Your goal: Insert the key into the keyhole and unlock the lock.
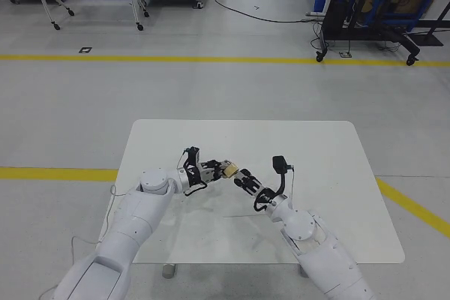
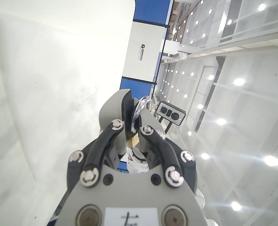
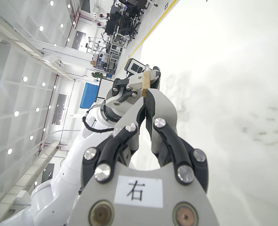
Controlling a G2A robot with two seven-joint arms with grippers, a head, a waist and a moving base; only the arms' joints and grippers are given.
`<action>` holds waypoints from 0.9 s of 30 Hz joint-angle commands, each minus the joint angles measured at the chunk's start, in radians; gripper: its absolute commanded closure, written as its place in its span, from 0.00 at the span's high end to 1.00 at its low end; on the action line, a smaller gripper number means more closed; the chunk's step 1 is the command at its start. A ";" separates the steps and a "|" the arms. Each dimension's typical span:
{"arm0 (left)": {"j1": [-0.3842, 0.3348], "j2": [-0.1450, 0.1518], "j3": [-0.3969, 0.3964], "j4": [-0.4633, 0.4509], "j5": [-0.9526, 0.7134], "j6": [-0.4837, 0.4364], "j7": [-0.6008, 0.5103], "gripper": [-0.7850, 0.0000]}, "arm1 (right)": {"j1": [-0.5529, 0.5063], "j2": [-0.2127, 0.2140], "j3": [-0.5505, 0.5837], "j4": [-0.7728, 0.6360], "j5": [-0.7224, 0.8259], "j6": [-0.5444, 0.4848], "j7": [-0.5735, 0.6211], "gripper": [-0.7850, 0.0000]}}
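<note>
Top view: the left gripper (image 1: 214, 169), just left of the lock (image 1: 229, 171), has its jaws clamped on the metal shackle, above the white table (image 1: 322, 150). The lock looks small, rigid, dense and smooth, so gripping its shackle suits, keyhole end free. Just right of the lock, the right gripper (image 1: 244, 178) is pinched nearly closed; no key can be made out. Only fingertips crowd the lock.

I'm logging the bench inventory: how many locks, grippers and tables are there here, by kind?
lock: 1
Grippers: 2 (left gripper, right gripper)
table: 1
Total: 4
</note>
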 commanded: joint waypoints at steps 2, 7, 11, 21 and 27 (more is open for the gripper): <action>0.001 -0.001 -0.001 0.002 -0.009 -0.001 -0.009 0.00 | 0.011 -0.003 -0.006 0.010 0.002 0.004 -0.013 0.00; 0.002 0.001 -0.023 0.013 -0.043 0.001 0.004 0.00 | 0.015 -0.007 -0.008 0.015 0.019 0.000 -0.035 1.00; 0.007 0.002 -0.037 0.016 -0.064 -0.009 0.019 0.00 | 0.015 -0.007 -0.008 0.015 0.019 0.000 -0.035 1.00; 0.034 0.009 -0.066 -0.032 -0.066 -0.133 0.062 0.00 | -0.027 -0.009 0.042 -0.008 0.274 -0.084 0.056 0.48; 0.064 0.010 -0.083 -0.067 -0.112 -0.186 0.026 0.00 | -0.034 -0.013 0.034 0.018 0.406 -0.140 0.136 0.36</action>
